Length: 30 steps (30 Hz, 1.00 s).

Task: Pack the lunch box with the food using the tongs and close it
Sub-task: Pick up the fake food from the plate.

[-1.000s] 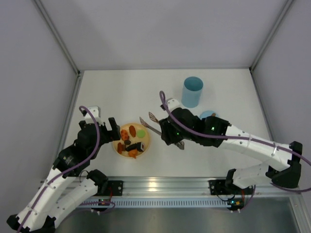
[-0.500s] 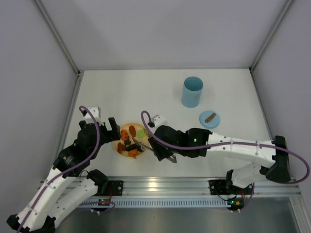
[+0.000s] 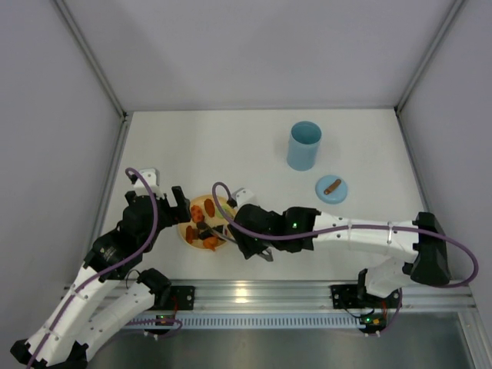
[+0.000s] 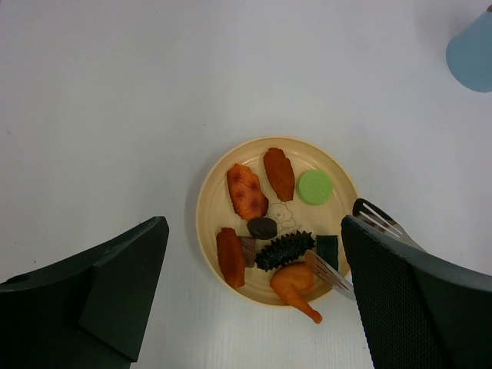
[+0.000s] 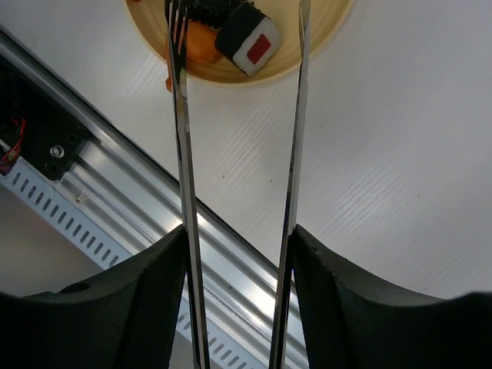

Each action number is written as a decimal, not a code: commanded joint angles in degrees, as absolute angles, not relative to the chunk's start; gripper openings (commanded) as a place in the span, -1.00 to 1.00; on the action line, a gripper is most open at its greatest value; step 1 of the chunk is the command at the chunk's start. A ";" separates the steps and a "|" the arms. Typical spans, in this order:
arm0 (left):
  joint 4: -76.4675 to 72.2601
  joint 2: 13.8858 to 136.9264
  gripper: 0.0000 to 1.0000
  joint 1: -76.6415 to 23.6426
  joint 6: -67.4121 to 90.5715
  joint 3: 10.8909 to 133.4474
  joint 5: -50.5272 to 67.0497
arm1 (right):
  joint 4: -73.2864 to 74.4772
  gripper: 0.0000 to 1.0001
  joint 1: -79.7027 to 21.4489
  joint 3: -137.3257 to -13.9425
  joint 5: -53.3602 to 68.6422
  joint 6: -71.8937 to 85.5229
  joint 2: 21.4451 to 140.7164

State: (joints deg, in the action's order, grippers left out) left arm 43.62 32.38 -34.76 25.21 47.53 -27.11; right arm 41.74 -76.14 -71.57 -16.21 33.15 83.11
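The light blue lunch box [image 3: 304, 144] stands upright and uncovered at the back right. Its round lid [image 3: 331, 188] lies flat on the table in front of it. The food [image 4: 284, 250] sits on a yellow plate [image 4: 201, 207]: orange pieces, a green disc, dark pieces. My right gripper [image 5: 238, 234] is shut on the tongs [image 5: 178, 115]. The tongs' two arms are spread, and their tips reach over the plate's near edge on either side of a sushi roll [image 5: 250, 40]. My left gripper [image 4: 254, 231] hovers open above the plate, holding nothing.
The aluminium rail [image 5: 231, 254] of the table's near edge runs just below the right gripper. The right arm [image 3: 361, 234] stretches across the front of the table. White walls [image 3: 254, 54] close in the back and sides.
The right arm has swung left, carrying the tongs from mid-table to the plate. The tongs' arms have spread wider. The left arm has not moved.
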 commanded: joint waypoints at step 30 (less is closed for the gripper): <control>42.10 31.99 0.98 -35.24 25.58 47.55 -28.48 | 37.26 -0.28 -77.61 -70.31 -15.47 33.66 86.40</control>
